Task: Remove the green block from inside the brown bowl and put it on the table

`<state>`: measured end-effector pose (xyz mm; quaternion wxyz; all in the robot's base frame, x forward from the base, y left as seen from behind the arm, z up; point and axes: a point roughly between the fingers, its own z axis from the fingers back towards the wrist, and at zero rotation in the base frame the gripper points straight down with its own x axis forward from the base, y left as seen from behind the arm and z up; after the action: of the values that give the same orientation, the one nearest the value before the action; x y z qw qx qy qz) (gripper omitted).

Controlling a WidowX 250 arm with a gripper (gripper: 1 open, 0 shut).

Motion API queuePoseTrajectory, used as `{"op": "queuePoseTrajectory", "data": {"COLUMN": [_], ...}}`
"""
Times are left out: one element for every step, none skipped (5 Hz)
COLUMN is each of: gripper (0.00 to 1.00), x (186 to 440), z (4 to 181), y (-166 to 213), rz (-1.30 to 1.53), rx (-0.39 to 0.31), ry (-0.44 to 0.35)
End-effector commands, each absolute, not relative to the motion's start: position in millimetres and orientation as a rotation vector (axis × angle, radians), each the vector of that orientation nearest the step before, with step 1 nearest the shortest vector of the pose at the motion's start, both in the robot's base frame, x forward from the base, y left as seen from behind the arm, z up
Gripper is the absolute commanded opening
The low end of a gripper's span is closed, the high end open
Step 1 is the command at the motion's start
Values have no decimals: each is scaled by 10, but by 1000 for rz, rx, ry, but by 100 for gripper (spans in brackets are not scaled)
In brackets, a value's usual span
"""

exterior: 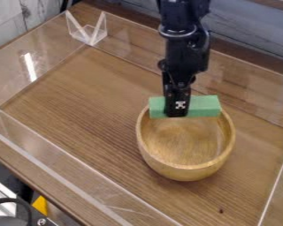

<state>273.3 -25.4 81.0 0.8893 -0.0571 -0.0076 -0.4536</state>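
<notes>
The green block (203, 107) hangs level just above the far rim of the brown bowl (187, 163), held at its left part. My gripper (176, 108) comes straight down from above and is shut on the green block; its black fingers cover the block a little left of its middle. The light wooden bowl sits on the table (85, 106) right of centre, and its inside shows nothing in it.
Low clear acrylic walls (38, 66) run along the table's left and front sides. A small clear acrylic stand (87, 28) sits at the back left. Bare wood lies left of and in front of the bowl.
</notes>
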Motion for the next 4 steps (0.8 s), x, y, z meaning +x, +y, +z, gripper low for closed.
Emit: {"op": "queuePoseTrajectory", "data": {"gripper": [0, 0, 0, 0], "x": [2840, 2888, 2934, 2948], "z": [978, 927, 880, 941], "y": [-242, -179, -120, -93], "rz": [-993, -938, -883, -868], "rx": [-97, -92, -87, -84], "ry": [-56, -57, -59, -60]}}
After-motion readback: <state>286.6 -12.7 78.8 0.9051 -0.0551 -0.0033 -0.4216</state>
